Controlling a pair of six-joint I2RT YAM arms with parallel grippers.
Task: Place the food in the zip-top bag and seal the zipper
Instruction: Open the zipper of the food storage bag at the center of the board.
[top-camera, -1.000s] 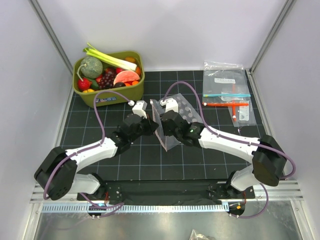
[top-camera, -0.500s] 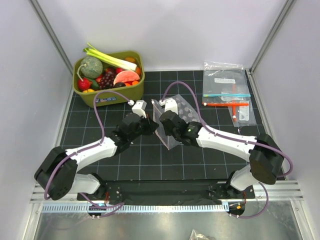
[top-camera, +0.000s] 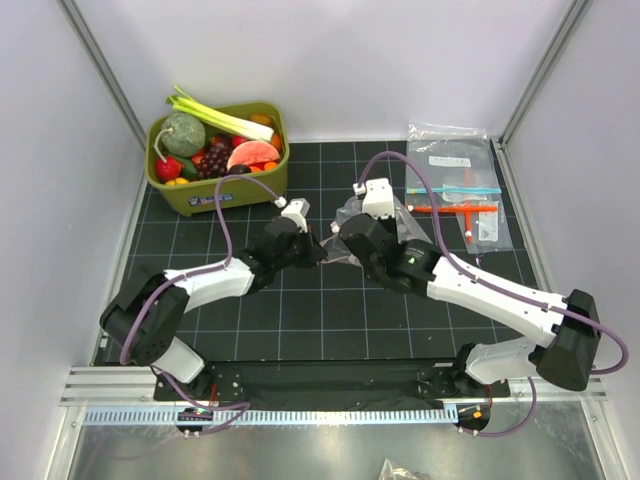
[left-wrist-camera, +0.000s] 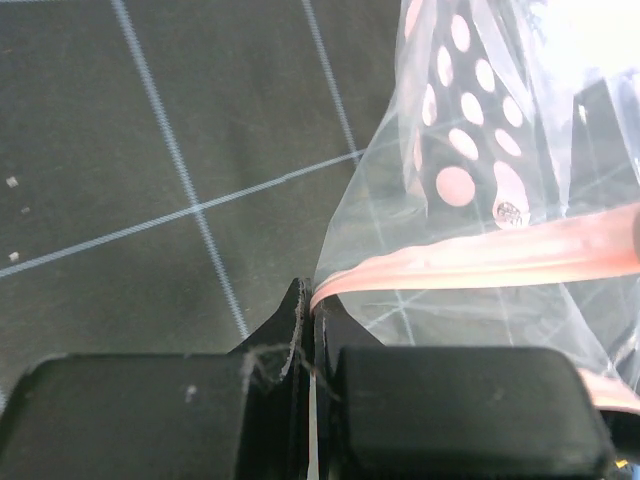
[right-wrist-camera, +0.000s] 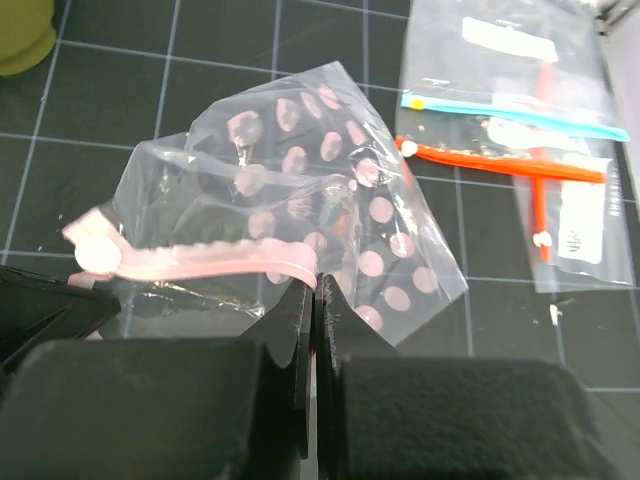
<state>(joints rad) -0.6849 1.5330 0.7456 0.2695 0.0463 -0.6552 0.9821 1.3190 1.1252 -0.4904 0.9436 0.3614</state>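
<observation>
Food (top-camera: 215, 148) we see in the bin (top-camera: 172, 195) at the far left corner; mid-bench, left gripper (left-wrist-camera: 306, 318) and right gripper (right-wrist-camera: 312, 288) each pinch the zipper (right-wrist-camera: 200, 262) of the zip-top bag (right-wrist-camera: 335, 190).

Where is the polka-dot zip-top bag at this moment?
In the top view, the zip-top bag is mid-table over the black mat, held by its pink zipper between the left pincer and right pincer, with the flat bags to its right.

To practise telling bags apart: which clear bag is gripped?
The pink-dotted bag with the pink zipper; the blue-strip bag and orange-strip bag lie flat, untouched.
</observation>
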